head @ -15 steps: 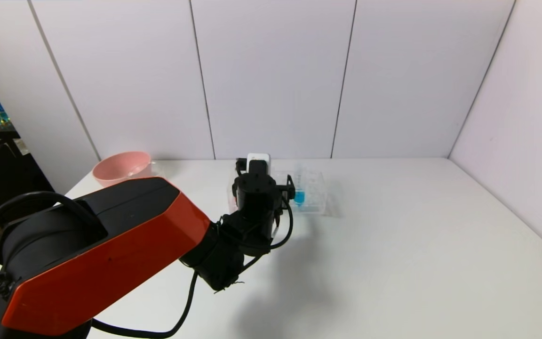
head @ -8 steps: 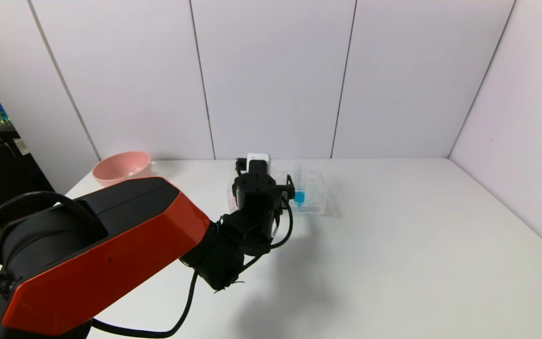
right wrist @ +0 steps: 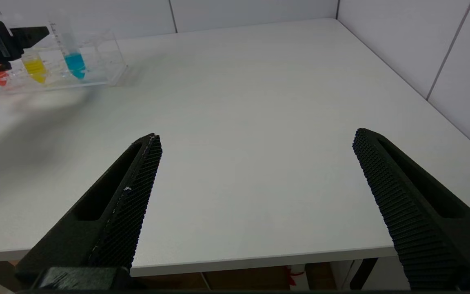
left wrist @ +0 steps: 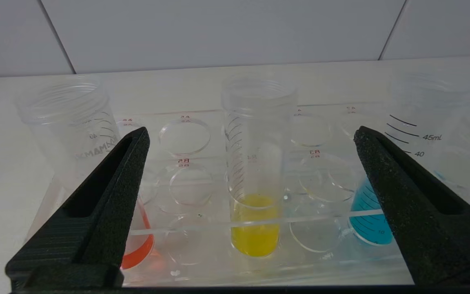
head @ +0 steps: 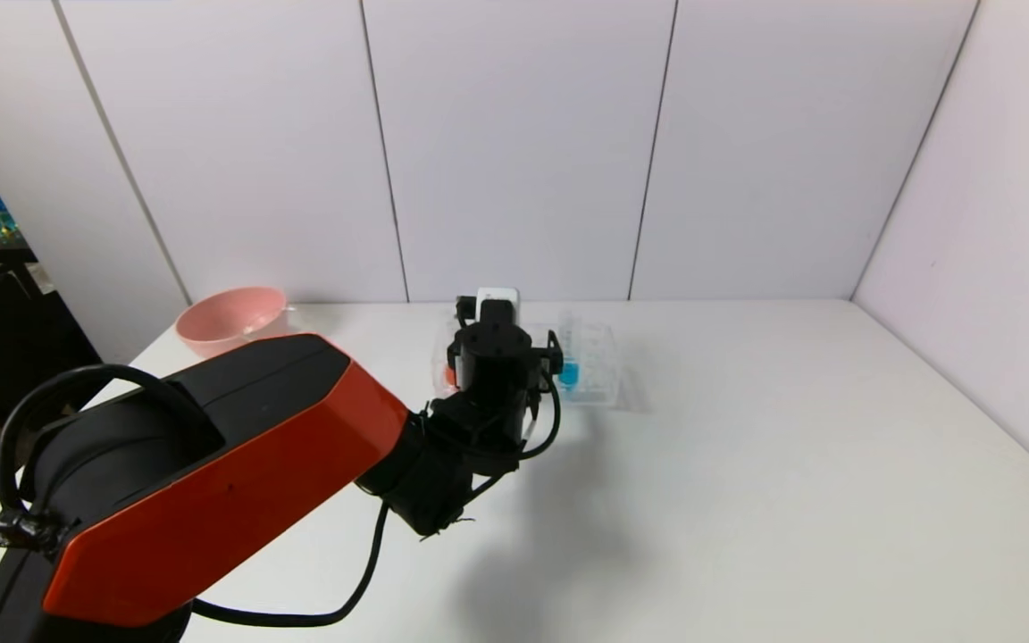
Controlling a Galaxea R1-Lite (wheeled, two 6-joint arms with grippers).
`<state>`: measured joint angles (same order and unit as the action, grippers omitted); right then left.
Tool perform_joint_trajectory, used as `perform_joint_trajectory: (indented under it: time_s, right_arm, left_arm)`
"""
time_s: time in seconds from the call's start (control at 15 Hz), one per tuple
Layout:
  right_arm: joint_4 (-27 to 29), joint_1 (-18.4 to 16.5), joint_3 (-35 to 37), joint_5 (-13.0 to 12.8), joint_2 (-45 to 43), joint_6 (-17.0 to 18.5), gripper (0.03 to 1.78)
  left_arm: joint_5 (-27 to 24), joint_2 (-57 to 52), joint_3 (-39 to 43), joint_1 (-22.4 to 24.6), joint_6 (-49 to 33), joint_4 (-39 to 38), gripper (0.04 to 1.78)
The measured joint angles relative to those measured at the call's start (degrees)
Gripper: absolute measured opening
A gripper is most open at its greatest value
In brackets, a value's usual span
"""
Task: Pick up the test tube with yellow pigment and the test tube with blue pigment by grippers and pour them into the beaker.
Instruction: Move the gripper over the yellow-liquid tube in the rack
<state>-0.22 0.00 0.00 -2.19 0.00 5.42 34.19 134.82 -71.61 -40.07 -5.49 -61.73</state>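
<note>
The test tube with yellow pigment (left wrist: 255, 175) stands upright in the front row of a clear many-holed rack (left wrist: 186, 136). My left gripper (left wrist: 251, 134) is open, with one finger on each side of this tube and not touching it. The test tube with blue pigment (left wrist: 367, 222) stands in the rack just beyond one finger (left wrist: 386, 175). In the head view the left gripper (head: 495, 353) hides the yellow tube, and the blue tube (head: 568, 371) shows beside it. My right gripper (right wrist: 257, 138) is open and empty at the table's near edge. The beaker is hidden.
A tube with red-orange liquid (left wrist: 69, 118) stands at the rack's other end, behind the other finger. A pink bowl (head: 233, 317) sits at the far left by the wall. White wall panels close the back and right sides of the table (head: 791, 464).
My left arm has moved a little forward and to the right, closer to the rack. The tubes have not moved.
</note>
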Motion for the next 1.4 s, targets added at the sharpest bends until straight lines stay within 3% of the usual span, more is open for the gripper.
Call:
perform_joint_trajectory:
  time_s: [1.4]
  right_arm:
    - [0.0, 0.0, 0.0, 0.0, 0.0, 0.0, 1.71]
  left_arm:
    - [-0.6, 7.5, -12.4, 1.4, -0.1, 6.6, 1.67]
